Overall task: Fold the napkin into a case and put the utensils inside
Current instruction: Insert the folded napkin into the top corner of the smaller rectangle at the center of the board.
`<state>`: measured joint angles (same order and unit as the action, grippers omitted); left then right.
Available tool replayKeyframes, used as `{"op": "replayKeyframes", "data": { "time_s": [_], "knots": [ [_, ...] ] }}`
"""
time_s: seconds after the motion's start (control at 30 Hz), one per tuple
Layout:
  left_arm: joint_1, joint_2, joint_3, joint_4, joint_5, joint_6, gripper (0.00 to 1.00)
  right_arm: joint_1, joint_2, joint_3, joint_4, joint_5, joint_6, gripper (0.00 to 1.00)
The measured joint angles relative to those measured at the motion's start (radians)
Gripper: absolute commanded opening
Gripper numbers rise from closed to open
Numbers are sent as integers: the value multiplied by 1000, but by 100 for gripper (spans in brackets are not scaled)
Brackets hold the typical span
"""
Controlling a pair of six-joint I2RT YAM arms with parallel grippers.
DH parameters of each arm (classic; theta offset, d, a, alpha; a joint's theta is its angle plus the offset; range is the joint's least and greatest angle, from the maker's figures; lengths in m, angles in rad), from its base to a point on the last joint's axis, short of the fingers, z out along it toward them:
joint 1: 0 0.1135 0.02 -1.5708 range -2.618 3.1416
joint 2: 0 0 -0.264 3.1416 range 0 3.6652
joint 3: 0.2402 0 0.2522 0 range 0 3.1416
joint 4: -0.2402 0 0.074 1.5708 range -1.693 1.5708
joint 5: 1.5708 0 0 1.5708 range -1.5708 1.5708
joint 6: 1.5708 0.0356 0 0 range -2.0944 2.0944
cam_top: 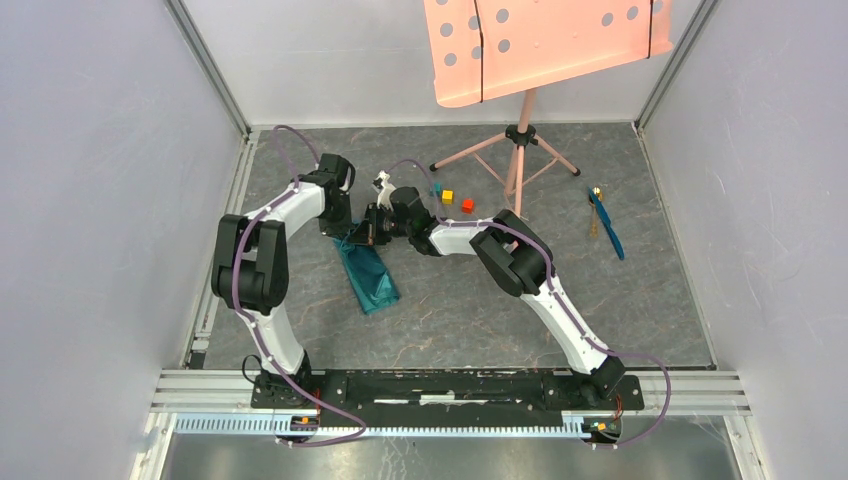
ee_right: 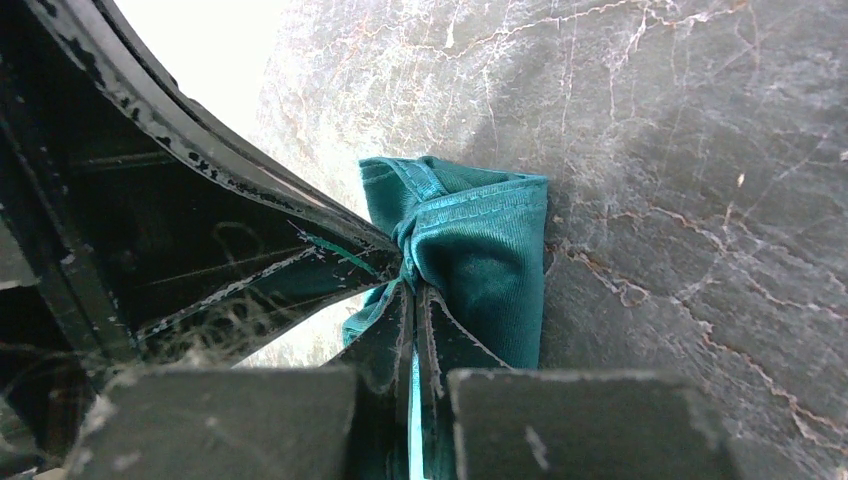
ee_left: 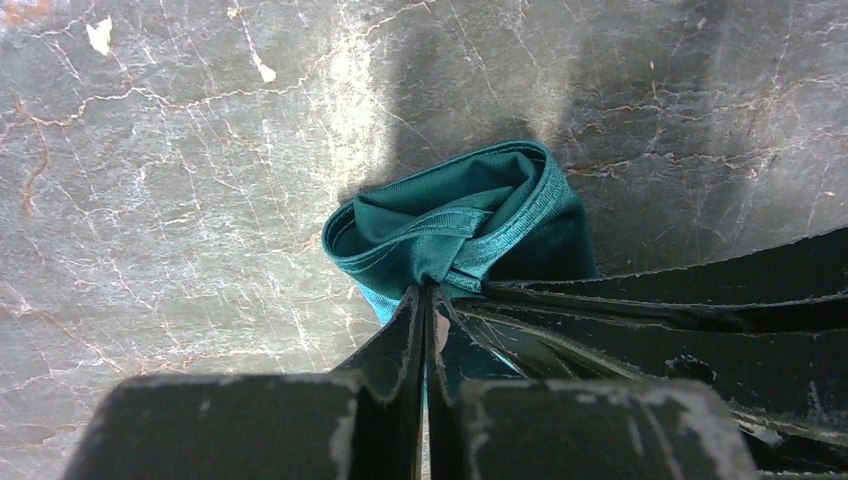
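Observation:
The teal-green napkin lies as a narrow folded strip on the dark marbled table, left of centre. Both grippers meet at its far end. My left gripper is shut on a bunched hem of the napkin. My right gripper is shut on the same bunched end of the napkin, close beside the left one. From above, the left gripper and right gripper almost touch. The utensils lie far right: a thin blue one and a golden-brown one.
Small yellow and orange-red cubes sit at the back, just behind the right arm. A pink tripod stand carries a perforated pink panel over the back of the table. Grey walls close in both sides.

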<state>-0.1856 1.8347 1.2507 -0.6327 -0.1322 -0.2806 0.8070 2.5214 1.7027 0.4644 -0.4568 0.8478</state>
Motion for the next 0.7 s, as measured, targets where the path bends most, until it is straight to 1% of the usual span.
{"op": "replayKeyframes", "data": {
  "time_s": [0.2,0.43,0.47,0.53,0.63,0.7],
  "knots": [
    [0,-5,4,-6,13,11,2,10,-2,4,-8,32,-13,0],
    [10,-76,-53,15,83,10,2,39,-5,29,-42,99,-55,1],
    [21,-80,-61,19,100,10,2,44,-5,29,-42,107,-62,4],
    [40,-85,-79,27,128,8,2,51,-7,29,-41,126,-73,17],
    [87,-95,-118,39,179,0,2,53,-8,28,-25,142,-71,19],
    [112,-97,-134,40,201,-7,2,50,-7,28,-11,134,-53,24]
  ]
}}
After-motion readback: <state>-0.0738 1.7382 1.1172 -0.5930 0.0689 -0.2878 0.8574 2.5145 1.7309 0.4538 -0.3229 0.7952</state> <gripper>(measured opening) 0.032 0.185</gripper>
